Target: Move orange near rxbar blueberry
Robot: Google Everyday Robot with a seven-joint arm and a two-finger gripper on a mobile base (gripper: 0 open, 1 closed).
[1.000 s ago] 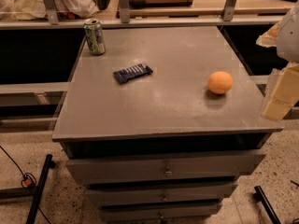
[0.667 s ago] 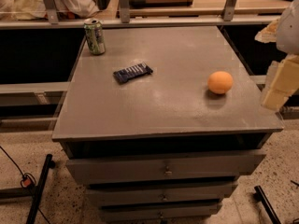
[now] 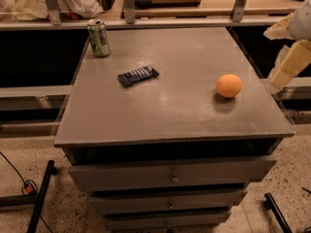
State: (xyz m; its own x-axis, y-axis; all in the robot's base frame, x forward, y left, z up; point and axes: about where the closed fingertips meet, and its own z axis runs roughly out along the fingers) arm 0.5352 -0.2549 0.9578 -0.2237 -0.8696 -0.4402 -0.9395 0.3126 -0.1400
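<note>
The orange sits on the grey cabinet top, toward its right side. The rxbar blueberry, a flat dark navy bar, lies to the left of it, well apart, near the middle-left of the top. My gripper is at the right edge of the view, pale and cream-coloured, hanging beyond the cabinet's right edge, to the right of the orange and a little higher. It touches nothing.
A green-and-white can stands upright at the far left corner. Drawers face front below the top. A shelf rail with metal posts runs behind. Black stand legs lie on the floor.
My gripper has drifted up and a little to the left in the view, near its right edge. The orange, bar and can have not moved.
</note>
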